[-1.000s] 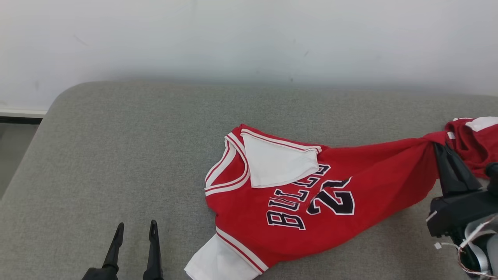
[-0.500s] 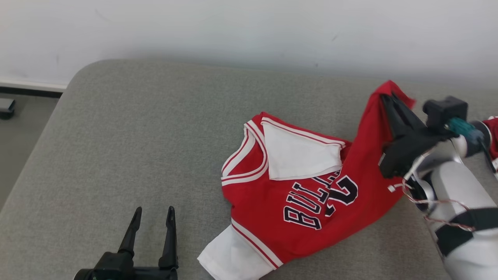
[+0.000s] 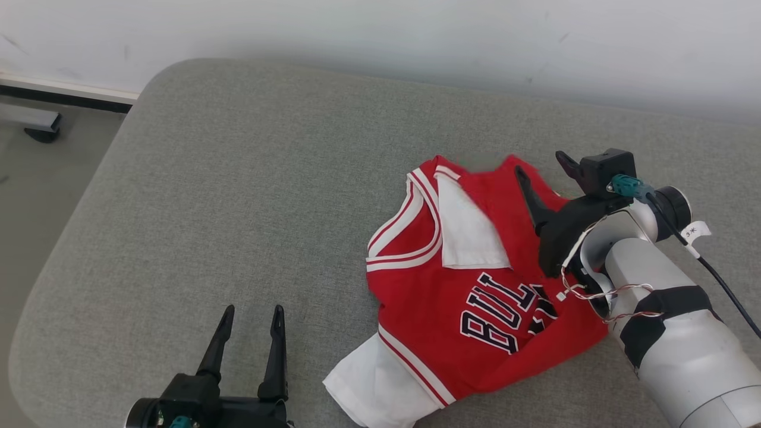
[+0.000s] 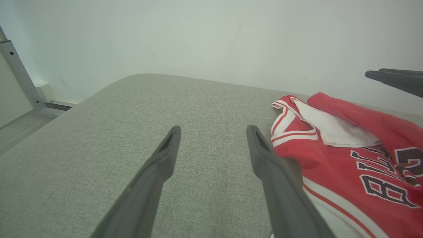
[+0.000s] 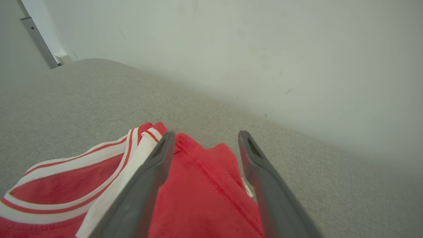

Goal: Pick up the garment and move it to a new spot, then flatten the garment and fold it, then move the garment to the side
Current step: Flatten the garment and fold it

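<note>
The garment [image 3: 469, 297] is a red jersey with white trim and dark lettering. It lies crumpled on the grey cushion [image 3: 238, 178], its right part folded over toward the collar. My right gripper [image 3: 541, 165] stands open just above that folded red edge, holding nothing. In the right wrist view the red cloth [image 5: 205, 191] lies loose between and under the spread fingers of the right gripper [image 5: 206, 135]. My left gripper [image 3: 254, 310] is open over bare cushion to the left of the jersey. In the left wrist view, the left gripper [image 4: 213, 129] has the jersey [image 4: 347, 155] to its right.
A pale wall [image 3: 416, 35] runs behind the cushion. The cushion's rounded left edge drops to the floor [image 3: 35, 178], where a dark foot of some stand [image 3: 41, 128] rests. Bare cushion stretches left of and behind the jersey.
The right gripper carried the jersey's red hem leftward over the body, then opened and let it go. The head camera has shifted. The left gripper stays open.
</note>
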`<state>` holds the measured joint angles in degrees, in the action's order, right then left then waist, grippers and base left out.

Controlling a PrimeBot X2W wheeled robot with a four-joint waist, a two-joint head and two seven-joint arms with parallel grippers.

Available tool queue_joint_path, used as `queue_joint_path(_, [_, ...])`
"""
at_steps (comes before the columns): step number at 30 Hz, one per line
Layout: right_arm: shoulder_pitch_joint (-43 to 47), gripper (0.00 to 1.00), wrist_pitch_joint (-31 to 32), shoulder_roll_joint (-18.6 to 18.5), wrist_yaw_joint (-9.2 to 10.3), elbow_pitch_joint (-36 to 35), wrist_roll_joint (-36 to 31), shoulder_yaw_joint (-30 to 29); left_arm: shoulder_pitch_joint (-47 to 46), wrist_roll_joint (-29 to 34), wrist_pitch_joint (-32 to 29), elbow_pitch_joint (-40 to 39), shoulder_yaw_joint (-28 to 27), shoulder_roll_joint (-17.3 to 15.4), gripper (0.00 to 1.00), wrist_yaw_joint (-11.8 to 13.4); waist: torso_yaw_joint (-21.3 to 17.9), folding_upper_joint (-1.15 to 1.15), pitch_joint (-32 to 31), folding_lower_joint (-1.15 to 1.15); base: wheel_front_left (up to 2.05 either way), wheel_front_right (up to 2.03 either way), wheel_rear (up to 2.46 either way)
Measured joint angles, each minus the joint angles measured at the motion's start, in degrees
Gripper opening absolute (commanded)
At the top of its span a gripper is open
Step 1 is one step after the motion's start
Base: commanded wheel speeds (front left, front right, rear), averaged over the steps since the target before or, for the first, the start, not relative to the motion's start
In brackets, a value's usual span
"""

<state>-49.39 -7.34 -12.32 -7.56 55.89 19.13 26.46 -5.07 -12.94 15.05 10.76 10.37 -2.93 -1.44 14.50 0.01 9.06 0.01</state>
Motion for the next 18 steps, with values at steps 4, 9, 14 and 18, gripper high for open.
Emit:
queue_joint_path(4, [-0.79,1.00,-3.53,-0.37,0.00,2.24,1.89,1.22,0.07,0.29,-0.01,-0.09,-0.89,0.00,1.00,0.26,-0.87,0.00,-0.16,0.00,0.00,0.00,0.00])
queue_joint_path(9, [-0.41,1.00,-6.78,-2.05,0.00,1.82,4.92,1.42,0.65,1.21,-0.01,-0.21,-2.55,0.02,1.00,-0.03,-2.56,0.00,-1.34,0.00,0.00,0.00,0.00])
queue_joint_path(14, [3.08,1.00,-7.50,-6.98,0.00,-0.62,6.60,-0.05,1.63,2.40,0.00,-0.73,-4.15,0.01,1.00,-0.51,-4.24,0.00,-2.78,-0.01,0.00,0.00,0.00])
queue_joint_path(18, [7.46,1.00,-7.65,-10.47,0.00,-3.30,7.23,-2.79,2.50,2.81,-0.01,-1.32,-5.25,0.00,1.00,-0.63,-5.54,0.00,-3.45,-0.01,0.00,0.00,0.00])
